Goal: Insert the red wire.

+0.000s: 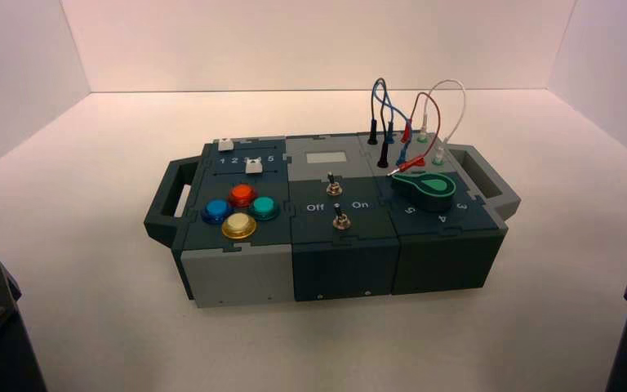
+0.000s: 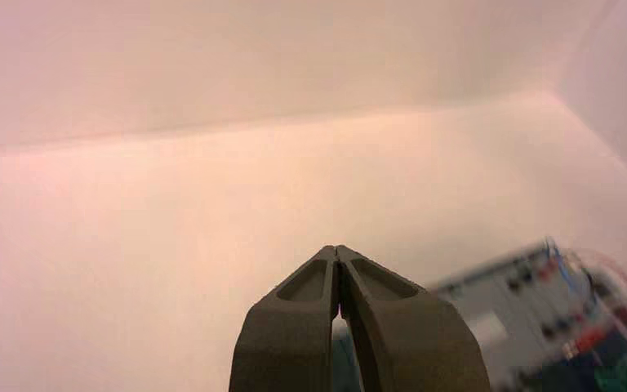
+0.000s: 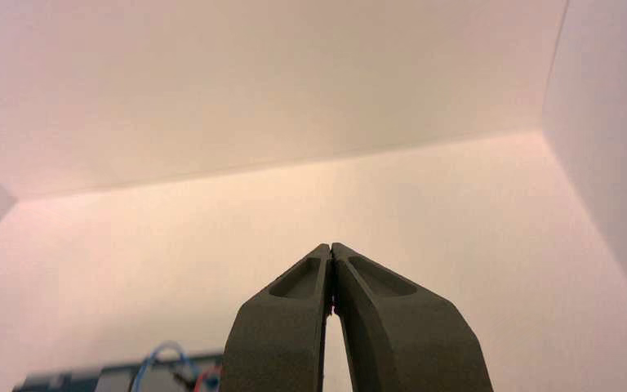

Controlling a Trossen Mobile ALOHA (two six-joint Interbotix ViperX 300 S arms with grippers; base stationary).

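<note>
Red wire, thin, glossy, arched (metal pin bare); both jaws shut, empty.

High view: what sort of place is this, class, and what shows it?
Probably a robot test booth: pale walls close in a pale work surface, and a box of buttons, switches and plug-in wires sits between two robot arms.

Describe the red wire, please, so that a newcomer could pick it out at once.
On the box, look to the far right part, beyond the green-topped knob. The red wire is the thin loop there, one red plug lying tilted near the knob with its metal pin bare. Its neighbours are a blue wire and a white wire.
</note>
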